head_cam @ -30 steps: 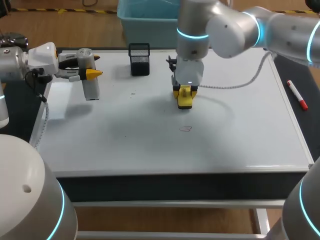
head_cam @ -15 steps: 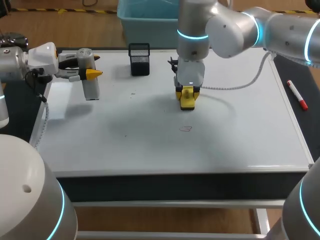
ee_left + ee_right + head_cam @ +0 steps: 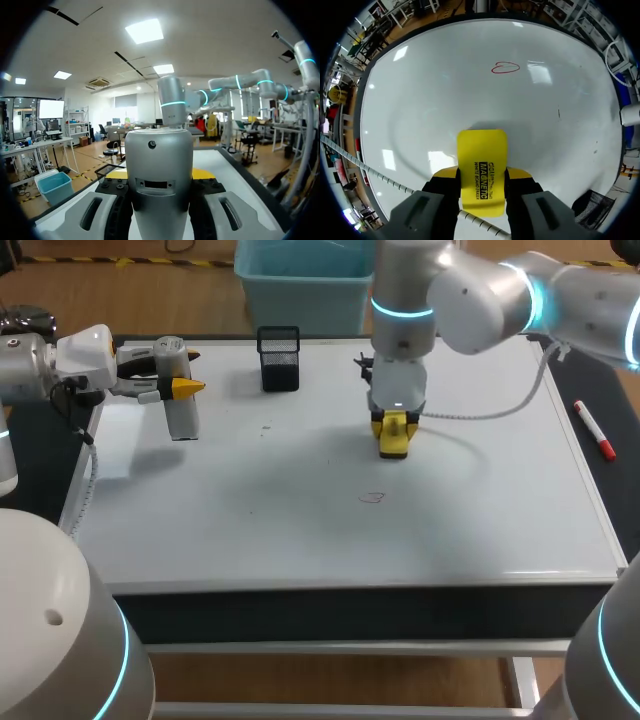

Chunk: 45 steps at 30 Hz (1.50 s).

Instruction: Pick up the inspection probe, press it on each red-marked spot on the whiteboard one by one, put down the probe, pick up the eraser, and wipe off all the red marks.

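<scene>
My right gripper (image 3: 395, 430) is shut on the yellow eraser (image 3: 395, 437), which it holds upright low over the whiteboard (image 3: 300, 530), behind and a little right of a small red loop mark (image 3: 372, 497). In the right wrist view the eraser (image 3: 482, 165) sits between the gripper's (image 3: 482, 176) fingers, with the red mark (image 3: 505, 67) ahead on the board (image 3: 420, 100). At the board's back left corner my left gripper (image 3: 185, 388) is shut on the grey inspection probe (image 3: 180, 418), held off the surface. The probe (image 3: 159, 185) fills the space between the left gripper's (image 3: 160, 175) fingers.
A black mesh holder (image 3: 279, 358) stands at the board's back edge, between the two grippers, and shows beside the right gripper as well (image 3: 592, 205). A red marker (image 3: 593, 430) lies just off the board's right edge. A white cable (image 3: 480, 412) trails from the right wrist.
My right arm has carried the eraser a short way to the right. The left arm and probe have not moved.
</scene>
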Motion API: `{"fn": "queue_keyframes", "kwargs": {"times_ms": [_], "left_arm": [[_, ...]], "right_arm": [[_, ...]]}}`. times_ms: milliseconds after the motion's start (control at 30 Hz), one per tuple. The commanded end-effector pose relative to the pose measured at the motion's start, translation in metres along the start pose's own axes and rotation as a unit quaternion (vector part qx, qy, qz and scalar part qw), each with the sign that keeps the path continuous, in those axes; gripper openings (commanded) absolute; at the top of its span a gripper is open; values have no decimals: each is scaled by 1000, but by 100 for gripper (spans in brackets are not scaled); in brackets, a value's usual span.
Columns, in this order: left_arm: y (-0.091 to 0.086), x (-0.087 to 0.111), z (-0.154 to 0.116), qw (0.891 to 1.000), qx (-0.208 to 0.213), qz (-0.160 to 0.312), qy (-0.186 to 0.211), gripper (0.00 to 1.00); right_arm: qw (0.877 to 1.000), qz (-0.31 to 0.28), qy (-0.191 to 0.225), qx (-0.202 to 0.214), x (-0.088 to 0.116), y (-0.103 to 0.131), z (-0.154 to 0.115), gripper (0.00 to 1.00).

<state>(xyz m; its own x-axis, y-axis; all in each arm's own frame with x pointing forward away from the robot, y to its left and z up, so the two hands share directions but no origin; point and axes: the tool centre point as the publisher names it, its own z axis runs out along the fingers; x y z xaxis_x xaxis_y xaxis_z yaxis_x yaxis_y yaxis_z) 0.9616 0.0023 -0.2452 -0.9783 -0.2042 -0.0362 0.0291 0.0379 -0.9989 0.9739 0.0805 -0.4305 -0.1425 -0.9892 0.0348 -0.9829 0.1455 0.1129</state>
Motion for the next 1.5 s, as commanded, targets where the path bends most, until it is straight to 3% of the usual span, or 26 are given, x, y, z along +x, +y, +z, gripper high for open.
{"fn": "queue_keyframes", "kwargs": {"times_ms": [33, 333, 567, 700, 900, 1233, 1500], "left_arm": [[-1, 0, 0, 1000, 0, 0, 0, 0], [-1, 0, 0, 1000, 0, 0, 0, 0], [-1, 0, 0, 1000, 0, 0, 0, 0], [-1, 0, 0, 1000, 0, 0, 0, 0], [-1, 0, 0, 1000, 0, 0, 0, 0], [-1, 0, 0, 1000, 0, 0, 0, 0], [-1, 0, 0, 1000, 0, 0, 0, 0]], "right_arm": [[1000, 6, -3, 3, 16, 1, -3, 0], [1000, 28, -2, 8, 40, -4, -6, 0], [999, 19, -7, 29, 56, 1, -28, 0], [999, 14, -21, 32, 77, -1, -48, 0], [997, 51, -30, 44, 114, -14, -59, 0], [993, 106, -32, 44, 176, -48, -62, 0], [991, 129, -31, 34, 209, -59, -55, 0]]}}
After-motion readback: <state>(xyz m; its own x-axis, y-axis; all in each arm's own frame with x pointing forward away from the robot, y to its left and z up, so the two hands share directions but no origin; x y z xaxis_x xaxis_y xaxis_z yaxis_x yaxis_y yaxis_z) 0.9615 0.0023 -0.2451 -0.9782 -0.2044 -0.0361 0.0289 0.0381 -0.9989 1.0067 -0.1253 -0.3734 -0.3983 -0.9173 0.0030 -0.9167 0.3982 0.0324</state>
